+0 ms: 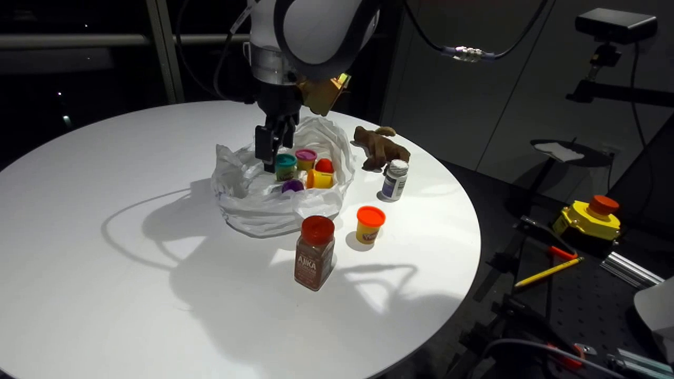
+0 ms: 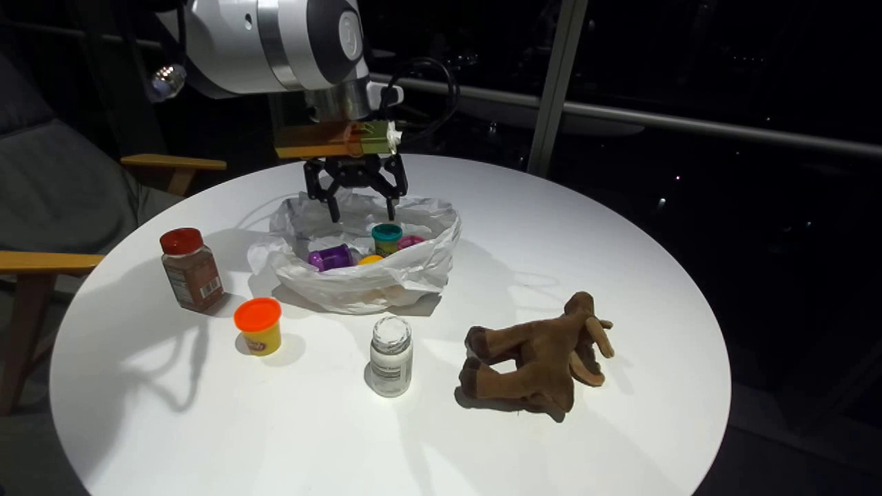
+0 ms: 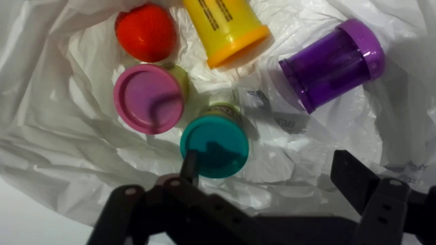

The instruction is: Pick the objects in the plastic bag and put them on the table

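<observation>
The bag lies beneath the tool — teal-lidded cup nearest.

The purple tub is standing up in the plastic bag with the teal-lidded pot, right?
Not quite: the purple tub is lying on its side, as the wrist view shows. It is in the plastic bag with the teal-lidded pot, as you said.

Before me: 1 round white table. On it, in an exterior view: plastic bag, clock centre; red-lidded jar, 9 o'clock; orange-lidded tub, 8 o'clock; white bottle, 6 o'clock, these 3 upright; brown plush toy, lying, 4 o'clock.
</observation>
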You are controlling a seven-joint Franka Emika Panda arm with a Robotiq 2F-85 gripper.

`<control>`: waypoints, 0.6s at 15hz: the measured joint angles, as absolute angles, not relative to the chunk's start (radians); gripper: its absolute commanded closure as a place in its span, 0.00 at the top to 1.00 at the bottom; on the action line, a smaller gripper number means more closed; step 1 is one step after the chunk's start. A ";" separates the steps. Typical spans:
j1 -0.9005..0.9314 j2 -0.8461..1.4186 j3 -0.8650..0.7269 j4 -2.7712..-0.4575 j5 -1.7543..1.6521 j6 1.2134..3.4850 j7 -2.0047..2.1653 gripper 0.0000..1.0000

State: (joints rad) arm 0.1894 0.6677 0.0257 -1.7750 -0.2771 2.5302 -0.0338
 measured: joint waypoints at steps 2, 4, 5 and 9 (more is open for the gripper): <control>0.195 0.699 0.019 -1.746 -0.278 2.521 -0.031 1.00; 0.207 0.731 0.006 -1.712 -0.284 2.521 -0.020 1.00; 0.214 0.746 -0.001 -1.696 -0.288 2.521 -0.012 1.00; 0.245 0.787 -0.037 -1.646 -0.311 2.521 0.031 1.00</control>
State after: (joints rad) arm 0.2453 0.7866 -0.0374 -1.6458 -0.3110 2.5212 0.0307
